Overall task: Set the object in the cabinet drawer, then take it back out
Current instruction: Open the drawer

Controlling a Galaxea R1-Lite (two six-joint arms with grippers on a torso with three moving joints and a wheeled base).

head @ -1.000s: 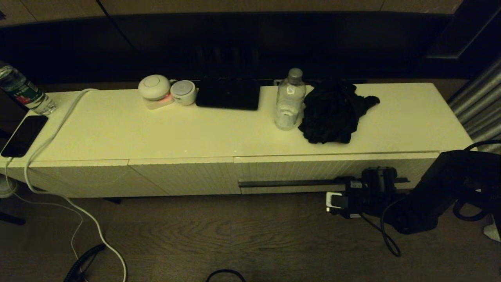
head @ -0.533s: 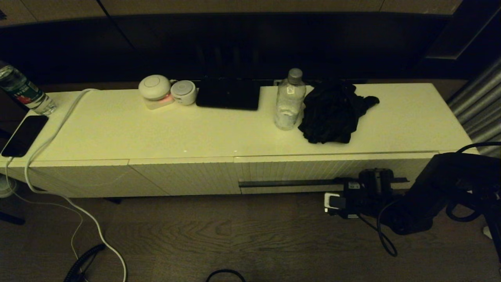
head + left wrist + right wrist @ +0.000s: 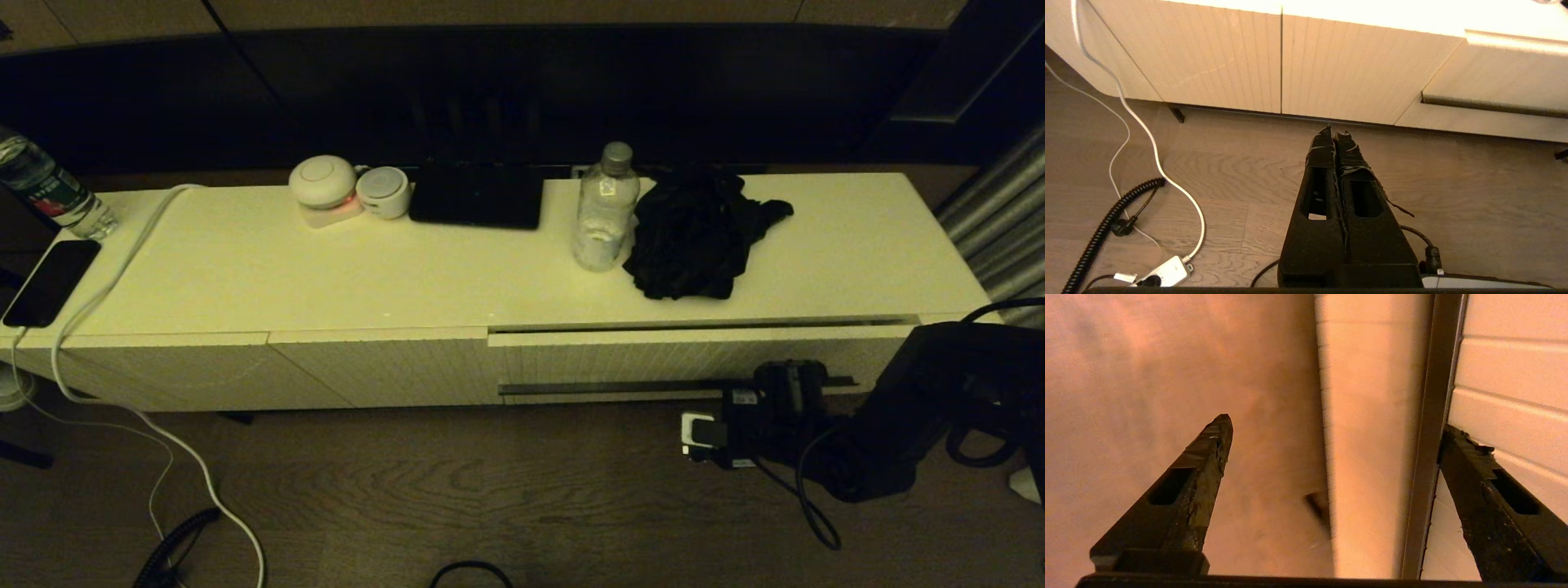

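Head view, with both wrist views. The right claw (image 3: pixel 780 390) sits at the long dark handle slot (image 3: pixel 604 387) of the cabinet drawer (image 3: pixel 694 353), near the slot's right end; its fingers (image 3: pixel 1208 457) are spread wide, and in the right wrist view one tip appears hooked at the slot edge while the other hangs free below the drawer front. A thin dark gap (image 3: pixel 702 325) under the cabinet (image 3: pixel 408 278) top shows the drawer slightly pulled out. The left claw (image 3: pixel 1336 136), fingers pressed together and empty, hangs low over the floor before the handleless ribbed panels (image 3: pixel 1249 61). The object to be stowed is not identified; candidates on the surface are a clear water bottle (image 3: pixel 604 208) and, touching it, a crumpled black cloth (image 3: pixel 694 233). By judgement, the drawer is rigid and slides on runners, so a straight pull at the slot suits it; an off-centre hold may skew it. The cloth would be light and limp, best pinched at a raised fold; the bottle smooth and tippable, best taken at mid-body.
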